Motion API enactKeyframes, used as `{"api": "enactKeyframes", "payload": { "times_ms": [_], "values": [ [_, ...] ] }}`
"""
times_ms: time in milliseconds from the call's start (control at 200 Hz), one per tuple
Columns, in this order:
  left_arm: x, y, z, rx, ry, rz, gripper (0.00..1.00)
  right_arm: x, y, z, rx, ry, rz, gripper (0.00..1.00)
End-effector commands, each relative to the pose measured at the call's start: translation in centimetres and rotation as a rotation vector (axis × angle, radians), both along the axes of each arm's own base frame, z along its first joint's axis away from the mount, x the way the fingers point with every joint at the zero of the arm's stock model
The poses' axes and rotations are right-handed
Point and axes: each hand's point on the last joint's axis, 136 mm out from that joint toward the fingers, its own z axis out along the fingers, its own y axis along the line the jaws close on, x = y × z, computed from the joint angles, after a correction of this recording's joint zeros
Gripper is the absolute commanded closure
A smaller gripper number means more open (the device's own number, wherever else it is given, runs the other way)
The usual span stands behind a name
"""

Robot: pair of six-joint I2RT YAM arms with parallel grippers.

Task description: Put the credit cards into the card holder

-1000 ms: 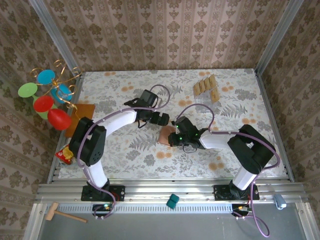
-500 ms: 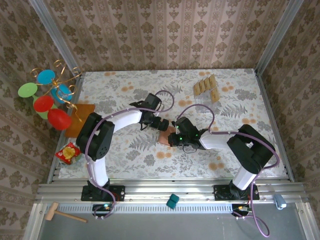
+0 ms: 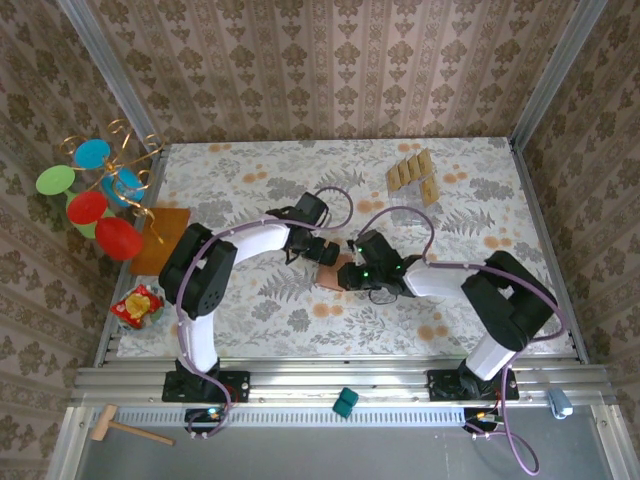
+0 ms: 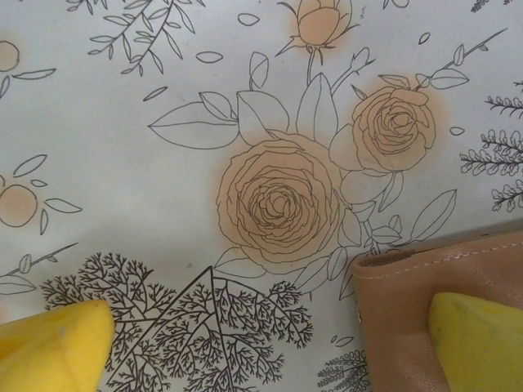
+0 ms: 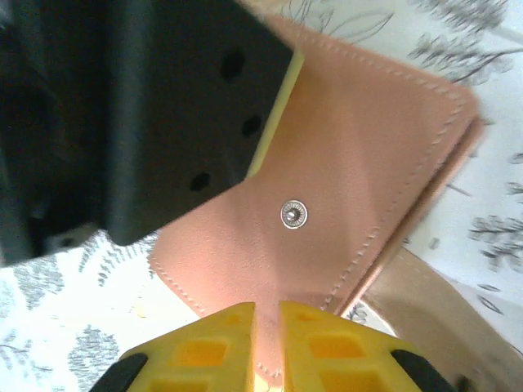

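The card holder (image 3: pixel 326 274), a salmon-brown leather wallet, lies mid-table between both grippers. In the right wrist view its flap (image 5: pixel 343 163) with a metal snap (image 5: pixel 292 214) runs down between my right gripper's (image 5: pixel 267 314) yellow fingers, which are slightly parted over its corner. My left gripper (image 4: pixel 270 347) is wide open low over the table, its right finger (image 4: pixel 478 343) over the card holder's edge (image 4: pixel 409 302) and its left finger (image 4: pixel 49 347) over bare cloth. From above, the left gripper (image 3: pixel 325 250) sits just behind the right gripper (image 3: pixel 346 272). The credit cards (image 3: pixel 412 174), tan, lie in a row far back right.
An orange-brown mat (image 3: pixel 160 240) and a toy with coloured discs (image 3: pixel 95 190) stand at the left edge. A red-and-yellow packet (image 3: pixel 135 305) lies near the front left. Patterned walls close the table on three sides.
The left arm has moved down, bringing its open gripper up against the card holder. The right gripper has stayed on the flap, its fingers parted very slightly.
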Motion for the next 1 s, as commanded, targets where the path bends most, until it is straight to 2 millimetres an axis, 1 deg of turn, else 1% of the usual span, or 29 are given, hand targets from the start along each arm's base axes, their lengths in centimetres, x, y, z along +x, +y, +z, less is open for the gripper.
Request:
{"api": "enactKeyframes", "payload": {
  "times_ms": [0,60,135,235,280,435,590,770,920,995],
  "values": [
    [-1.3,2.3,-2.3,0.091,0.038,0.059,0.00,0.3,-1.2,4.1,0.037,-0.019,-0.027,0.77],
    [-1.7,2.5,-2.5,0.094,0.042,0.079,0.00,0.4,-2.2,5.3,0.021,-0.027,-0.053,0.76],
    [-2.2,2.7,-2.7,0.087,0.048,0.102,0.00,0.4,-3.6,6.0,-0.018,-0.026,-0.087,0.74],
    [-2.8,2.9,-2.8,0.072,0.054,0.126,0.00,0.4,-5.5,5.6,-0.108,0.006,-0.133,0.74],
    [-3.0,2.9,-2.7,0.068,0.054,0.131,0.00,0.4,-5.8,5.4,-0.141,0.025,-0.138,0.73],
    [-3.3,2.7,-2.6,0.062,0.049,0.130,0.00,0.0,-5.6,3.9,-0.209,0.107,-0.117,0.67],
    [-3.4,2.7,-2.6,0.061,0.048,0.127,0.00,0.0,-4.7,2.6,-0.241,0.142,-0.098,0.67],
    [-3.5,2.8,-2.7,0.058,0.049,0.127,0.00,0.6,-3.7,1.7,-0.251,0.152,-0.090,0.73],
    [-3.7,2.8,-3.0,0.054,0.055,0.126,0.00,0.9,-3.6,1.3,-0.260,0.155,-0.096,0.78],
    [-3.8,2.7,-3.1,0.051,0.057,0.124,0.00,1.0,-3.6,1.3,-0.263,0.155,-0.098,0.82]
  ]
}}
